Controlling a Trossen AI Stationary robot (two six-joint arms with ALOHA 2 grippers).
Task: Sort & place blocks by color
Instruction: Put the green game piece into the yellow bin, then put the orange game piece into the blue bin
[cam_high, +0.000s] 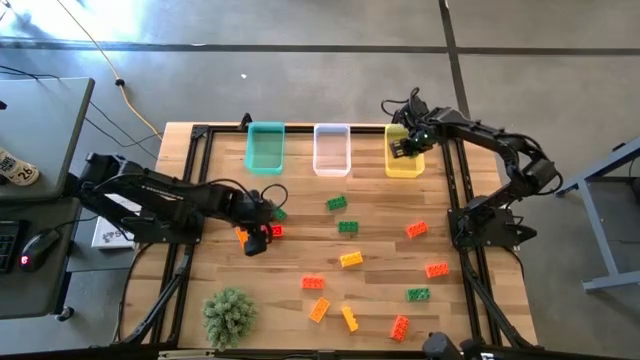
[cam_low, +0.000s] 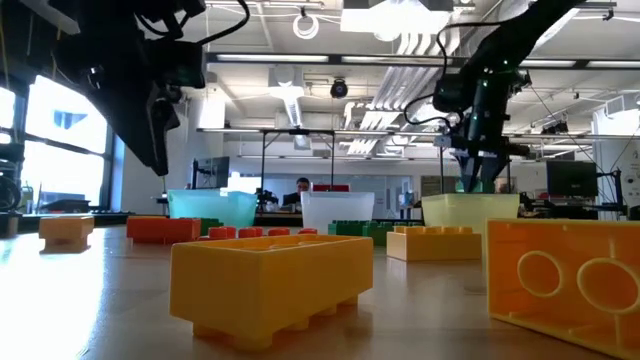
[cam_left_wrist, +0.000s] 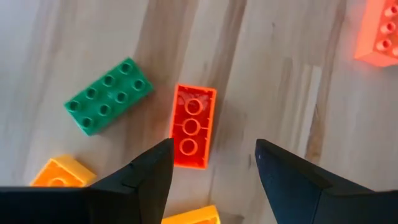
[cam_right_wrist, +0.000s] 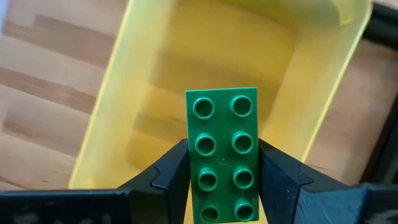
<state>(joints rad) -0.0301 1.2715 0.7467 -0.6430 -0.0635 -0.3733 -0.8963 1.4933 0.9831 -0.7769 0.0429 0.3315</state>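
Green, red-orange and yellow-orange studded plastic blocks lie scattered over the pale wooden table (cam_high: 300, 310). From above, 3 green ones lie free on the wood, at (cam_high: 336, 203), (cam_high: 348, 227) and (cam_high: 418, 294); 4 red-orange ones sit at (cam_high: 416, 229), (cam_high: 436, 269), (cam_high: 312, 283) and (cam_high: 399, 326); 3 yellow-orange ones rest at (cam_high: 350, 259), (cam_high: 318, 309) and (cam_high: 349, 318). More blocks sit partly hidden beneath the left arm, so the full count cannot be told.

3 rectangular plastic bins stand in a row at the far edge: teal (cam_high: 265, 147), clear (cam_high: 332, 149) and yellow (cam_high: 404, 160).

The right gripper (cam_right_wrist: 222, 163) hangs over the yellow bin, both fingers pressed against the long sides of a 2-by-4 green block (cam_right_wrist: 222, 152).

The left gripper (cam_left_wrist: 211, 165) hovers above the table's left part with its fingers partly open and nothing between them; just under it lie an upturned red-orange brick (cam_left_wrist: 192, 126), a green brick (cam_left_wrist: 108, 95) beside it, and yellow-orange pieces.

1 fuzzy green plant ball (cam_high: 229, 315) sits near the front left corner.
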